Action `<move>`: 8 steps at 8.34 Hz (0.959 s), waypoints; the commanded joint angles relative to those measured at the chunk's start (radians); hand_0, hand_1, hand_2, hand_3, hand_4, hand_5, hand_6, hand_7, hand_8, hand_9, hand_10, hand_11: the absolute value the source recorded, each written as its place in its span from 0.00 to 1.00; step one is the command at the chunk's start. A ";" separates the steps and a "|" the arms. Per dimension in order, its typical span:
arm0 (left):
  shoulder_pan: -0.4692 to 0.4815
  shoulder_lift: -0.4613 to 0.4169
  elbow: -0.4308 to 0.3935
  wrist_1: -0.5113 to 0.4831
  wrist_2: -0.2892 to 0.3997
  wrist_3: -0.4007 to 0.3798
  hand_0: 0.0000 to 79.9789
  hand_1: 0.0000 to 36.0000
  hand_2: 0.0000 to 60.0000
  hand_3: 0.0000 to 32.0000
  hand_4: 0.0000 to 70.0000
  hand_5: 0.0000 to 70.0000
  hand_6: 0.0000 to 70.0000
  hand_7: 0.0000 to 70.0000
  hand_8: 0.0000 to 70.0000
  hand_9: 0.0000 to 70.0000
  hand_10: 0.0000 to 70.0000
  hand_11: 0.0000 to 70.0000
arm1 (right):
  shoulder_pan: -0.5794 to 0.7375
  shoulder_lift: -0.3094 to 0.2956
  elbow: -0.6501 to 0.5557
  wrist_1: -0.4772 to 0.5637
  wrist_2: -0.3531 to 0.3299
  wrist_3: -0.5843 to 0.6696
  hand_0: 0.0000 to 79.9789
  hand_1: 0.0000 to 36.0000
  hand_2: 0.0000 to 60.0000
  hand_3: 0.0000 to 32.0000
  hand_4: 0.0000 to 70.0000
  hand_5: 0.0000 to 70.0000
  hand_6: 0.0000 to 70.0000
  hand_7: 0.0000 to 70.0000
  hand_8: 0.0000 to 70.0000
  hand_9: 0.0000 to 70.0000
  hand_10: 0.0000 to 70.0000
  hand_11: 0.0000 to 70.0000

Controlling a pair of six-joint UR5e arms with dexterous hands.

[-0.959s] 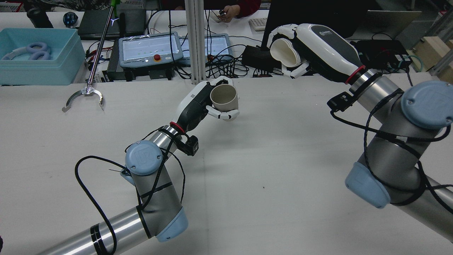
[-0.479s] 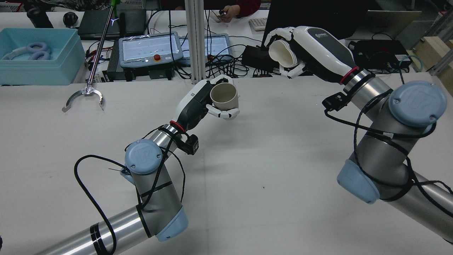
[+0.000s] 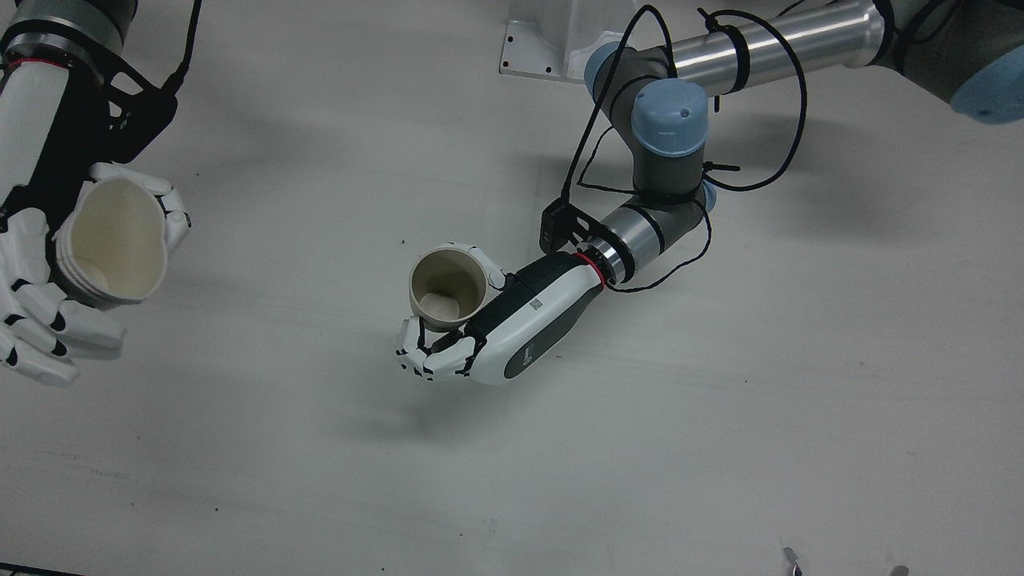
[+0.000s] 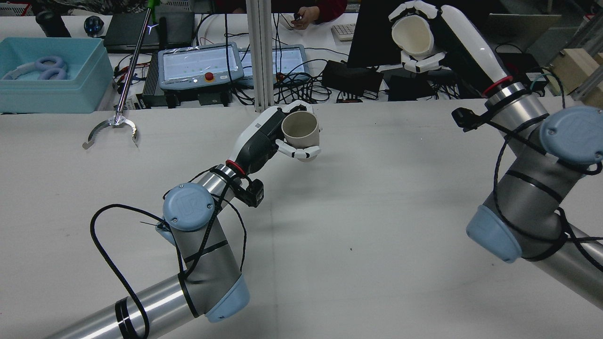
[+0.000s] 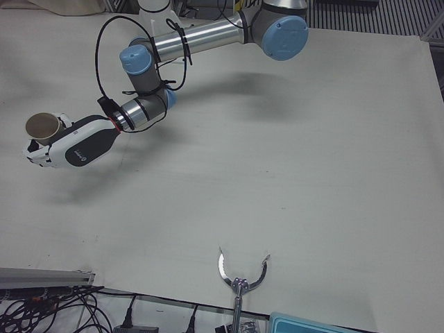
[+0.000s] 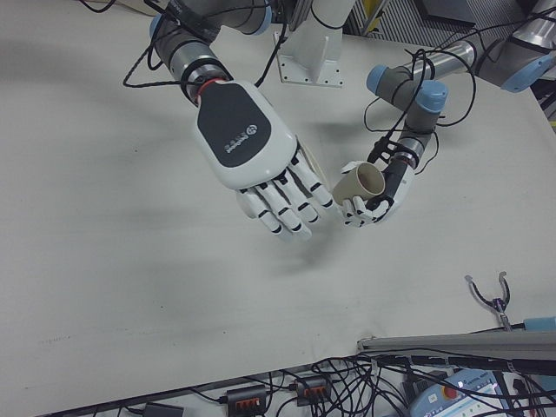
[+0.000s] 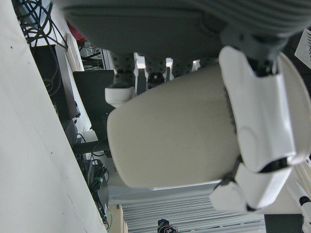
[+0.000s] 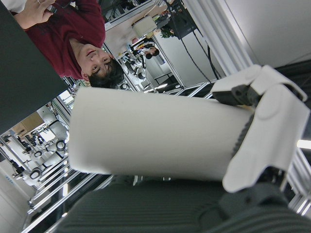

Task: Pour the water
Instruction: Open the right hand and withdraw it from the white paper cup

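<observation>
My left hand [image 4: 261, 139] is shut on a beige cup [image 4: 301, 128], held upright above the middle of the table [image 4: 377, 197]. From above, this beige cup [image 3: 448, 288] shows nothing inside, with the left hand [image 3: 520, 328] wrapped round its side. My right hand [image 4: 452, 33] is shut on a cream cup [image 4: 413, 33], raised high over the table's far side and well apart from the beige cup. The cream cup [image 3: 116, 240] is tilted with its mouth showing. In the right-front view the back of the right hand [image 6: 252, 148] hides its cup.
A metal grabber claw [image 4: 110, 129] lies at the table's far left. Beyond the far edge stand a blue bin [image 4: 49, 77], two teach pendants [image 4: 200, 63], cables and a dark monitor [image 4: 372, 37]. A person's hand [image 4: 308, 14] rests at the back desk.
My right hand has risen and swung to the right in the rear view, carrying the cream cup with it. The left hand and its cup have barely moved.
</observation>
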 commanded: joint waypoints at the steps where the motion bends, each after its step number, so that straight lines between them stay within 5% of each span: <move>1: -0.035 0.029 -0.028 0.037 0.062 -0.025 0.68 1.00 1.00 0.00 0.47 1.00 0.49 0.74 0.45 0.55 0.47 0.69 | 0.109 -0.153 -0.005 0.009 0.021 0.403 0.55 0.48 0.82 0.00 0.23 0.49 0.48 0.55 0.33 0.47 0.31 0.46; 3: -0.066 0.147 -0.042 0.037 0.062 -0.093 0.67 1.00 1.00 0.00 0.46 1.00 0.48 0.73 0.44 0.55 0.47 0.69 | 0.137 -0.236 -0.118 0.053 0.010 0.628 0.53 0.40 0.69 0.00 0.16 0.44 0.46 0.52 0.34 0.49 0.36 0.53; 6: -0.162 0.357 -0.084 -0.004 0.060 -0.196 0.67 1.00 1.00 0.00 0.45 1.00 0.46 0.71 0.44 0.55 0.47 0.70 | 0.215 -0.269 -0.208 0.155 -0.100 0.680 0.54 0.35 0.58 0.00 0.20 0.45 0.50 0.55 0.39 0.54 0.40 0.59; 8: -0.269 0.594 -0.098 -0.152 0.062 -0.204 0.67 1.00 1.00 0.00 0.46 1.00 0.47 0.71 0.46 0.57 0.49 0.72 | 0.252 -0.272 -0.232 0.155 -0.105 0.677 0.53 0.34 0.58 0.00 0.19 0.43 0.49 0.54 0.37 0.52 0.39 0.58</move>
